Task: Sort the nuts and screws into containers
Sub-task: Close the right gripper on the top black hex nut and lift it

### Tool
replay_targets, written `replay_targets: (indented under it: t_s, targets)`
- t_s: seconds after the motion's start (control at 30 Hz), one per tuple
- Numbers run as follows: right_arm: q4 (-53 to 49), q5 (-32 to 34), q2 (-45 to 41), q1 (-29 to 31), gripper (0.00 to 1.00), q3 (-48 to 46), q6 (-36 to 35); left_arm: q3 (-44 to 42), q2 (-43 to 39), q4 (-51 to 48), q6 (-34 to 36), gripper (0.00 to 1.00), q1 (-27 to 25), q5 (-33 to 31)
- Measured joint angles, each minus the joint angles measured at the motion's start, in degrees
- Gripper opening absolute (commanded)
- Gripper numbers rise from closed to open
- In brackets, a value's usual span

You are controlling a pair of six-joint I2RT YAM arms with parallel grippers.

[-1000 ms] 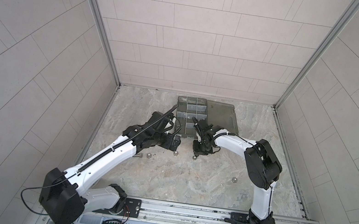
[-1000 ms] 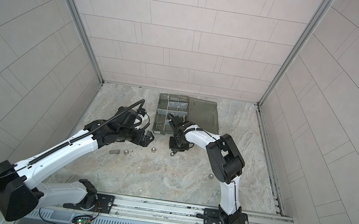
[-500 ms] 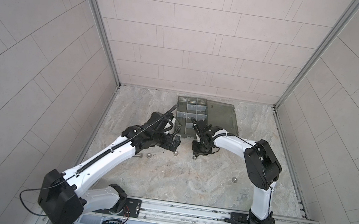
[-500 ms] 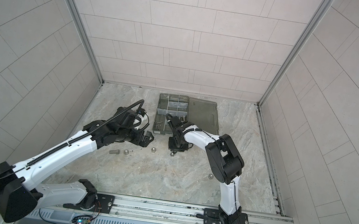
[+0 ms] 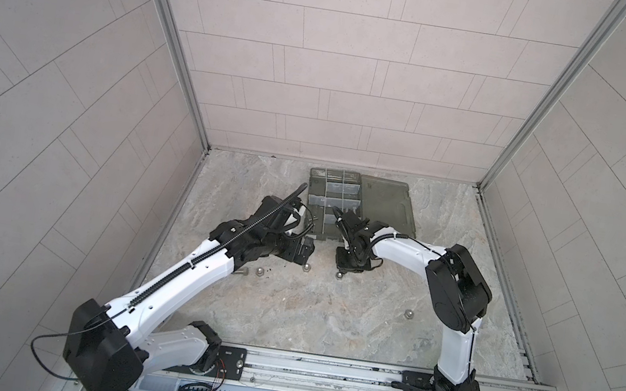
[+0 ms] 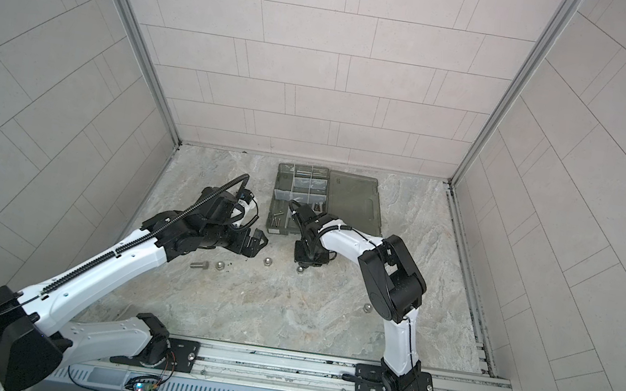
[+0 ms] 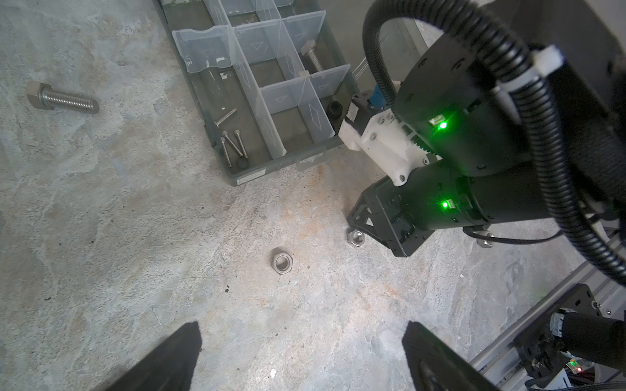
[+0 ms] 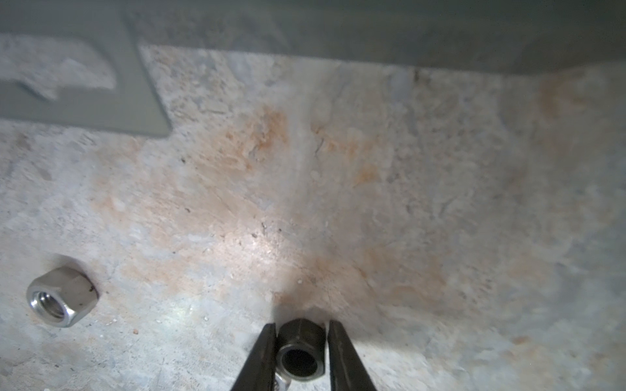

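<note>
While 4 thin screws (image 7: 233,144) lie in a corner compartment (image 7: 257,149) of the organizer box (image 7: 271,171) and 1 thick bolt (image 7: 313,57) in another, only the right wrist view shows the right gripper (image 8: 302,325) pinching a dark nut (image 8: 299,352) beside the box, the left gripper (image 7: 302,326) gaping wide.

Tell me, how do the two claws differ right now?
The left gripper is wide open and empty; the right gripper is closed on a dark nut. The left gripper hangs above the table, a silver nut loose ahead of it; the right gripper is down close to it. Both are black and work beside the box.
</note>
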Motion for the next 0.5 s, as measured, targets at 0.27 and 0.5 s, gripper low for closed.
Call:
replay_targets:
  t_s: [0.27, 0.5]
  targets:
    - [-0.92, 0.79, -0.04, 0.13, 0.14, 0.22, -0.13, -0.04, -0.31, 0.0, 0.0, 1.0, 0.0, 0.0]
    - [-3.32, 1.75, -0.33, 0.24, 0.12, 0.35, -0.42, -0.04, -0.31, 0.02, 0.0, 1.0, 0.09, 0.0]
